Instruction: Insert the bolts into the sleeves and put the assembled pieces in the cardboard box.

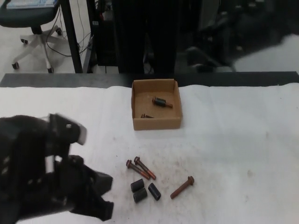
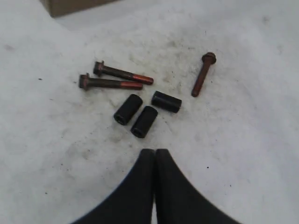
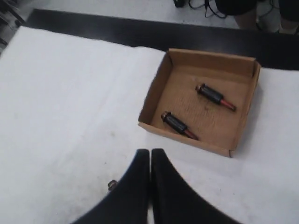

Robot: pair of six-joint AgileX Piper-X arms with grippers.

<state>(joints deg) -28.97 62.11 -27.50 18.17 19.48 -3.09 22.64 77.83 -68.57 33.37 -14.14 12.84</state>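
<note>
White cloth [image 1: 233, 140] covers bench, stained around the loose parts.
L arm [image 1: 42, 172]: big black mass at near-left corner in high view, just beside the parts cluster.
Cardboard box [image 1: 156, 123]: open top, mid-bench, well behind the loose parts; in R wrist view its wall [image 3: 152, 100] is upright.
Left gripper [image 2: 155, 156]: fingers pressed together, nothing between them, over bare cloth just short of the sleeves.
Right gripper [image 3: 150, 156]: fingers also pressed together, empty, over cloth near the box's front wall.
Paired bolts [image 2: 122, 73]: two, flat, side by side and nearly parallel, heads same way.
Lone bolt [image 2: 203, 74]: flat on cloth, apart from the pair, across the sleeves from them.
Assembled pieces [image 3: 215, 96]: two inside the box, each a bolt through a dark sleeve, lying on box floor, apart from each other; 2nd one [image 3: 177, 125] near front wall.
Sleeves [image 2: 144, 121]: three, black, loose, on their sides. Two lie alongside each other, 3rd [image 2: 167, 101] just beside. None has a bolt in it.
</note>
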